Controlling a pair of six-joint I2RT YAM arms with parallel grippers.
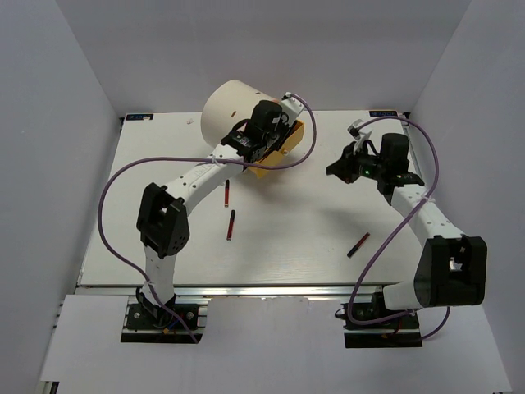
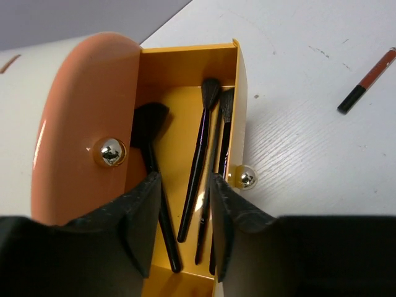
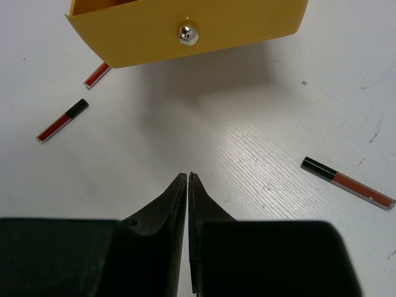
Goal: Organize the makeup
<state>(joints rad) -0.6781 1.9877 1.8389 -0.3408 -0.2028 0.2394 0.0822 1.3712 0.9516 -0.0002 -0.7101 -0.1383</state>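
1. Makeup brushes (image 2: 199, 161): four thin black ones lie lengthwise in the open yellow drawer (image 2: 185, 68) of the cream box (image 1: 234, 111), bristles toward the drawer's far wall.
2. Four dark-red-and-black sticks (image 1: 232, 224) lie loose on the surface (image 1: 312, 222). Two are close together beside the left forearm, and two are well apart, nearer the right arm. No sponges can be seen in any view.
3. By my reading, the brushes are stowed and the sticks are the part not yet done.
4. What could go wrong at the drawer: the left fingers reach down on either side of the brush handles. A crooked lift out could catch a handle and flip a brush onto the surface. A finger could also nudge the drawer's side and shift the drawer or the box.
5. What could go wrong with the sticks: they are slim and lie flat, so a pinch set too high or off-centre would likely make one skid or roll away. The two on the left lie right by the left arm, so the right arm reaching across for them risks a clash between the arms.
6. Left pincer (image 2: 184, 185): its fingers are spread over the drawer with several handles showing in the gap. It seems to grip nothing, though I cannot tell whether a finger brushes a handle.
7. Right pincer (image 3: 187, 179): it is pressed almost together, with only a thin slit between the tips. It pinches nothing and hovers over bare surface in front of the drawer
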